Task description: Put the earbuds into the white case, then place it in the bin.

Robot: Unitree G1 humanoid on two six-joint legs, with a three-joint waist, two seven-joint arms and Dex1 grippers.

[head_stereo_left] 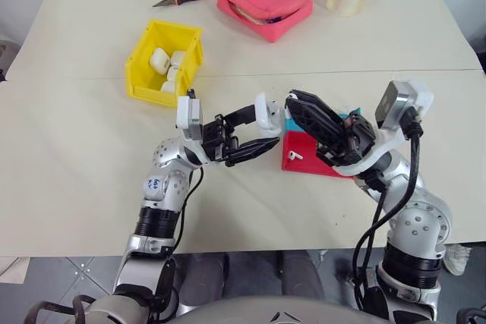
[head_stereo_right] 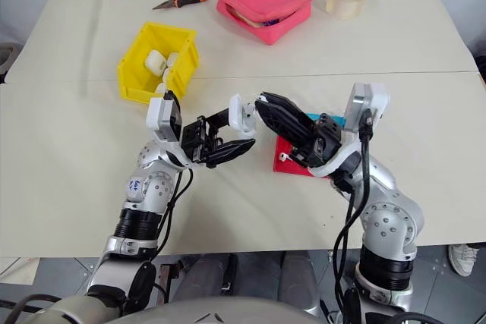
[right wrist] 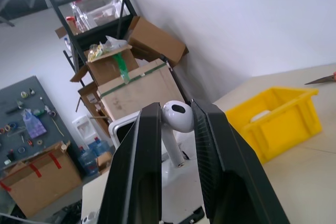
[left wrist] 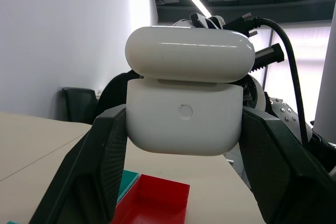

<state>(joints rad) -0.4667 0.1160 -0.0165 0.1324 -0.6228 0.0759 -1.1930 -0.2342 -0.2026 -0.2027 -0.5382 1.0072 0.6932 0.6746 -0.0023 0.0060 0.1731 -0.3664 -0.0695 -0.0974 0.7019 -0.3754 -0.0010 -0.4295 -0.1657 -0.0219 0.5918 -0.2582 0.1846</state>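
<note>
above the table, left gripper (head_stereo_left: 262,133) clamps white case (head_stereo_left: 269,114); right gripper (right wrist: 176,124) pinches earbud (right wrist: 176,121).

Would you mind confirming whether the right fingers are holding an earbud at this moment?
Yes, in the right wrist view a white earbud sits pinched between the right gripper's two black fingers.

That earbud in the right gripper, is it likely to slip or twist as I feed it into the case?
Probably somewhat. The earbud looks glossy and rounded, pinched at its head only, so it may pivot between the right gripper fingers. Its stem hangs free and looks thin, so it could deflect on contact. It seems very light; the case looks smooth too.
</note>
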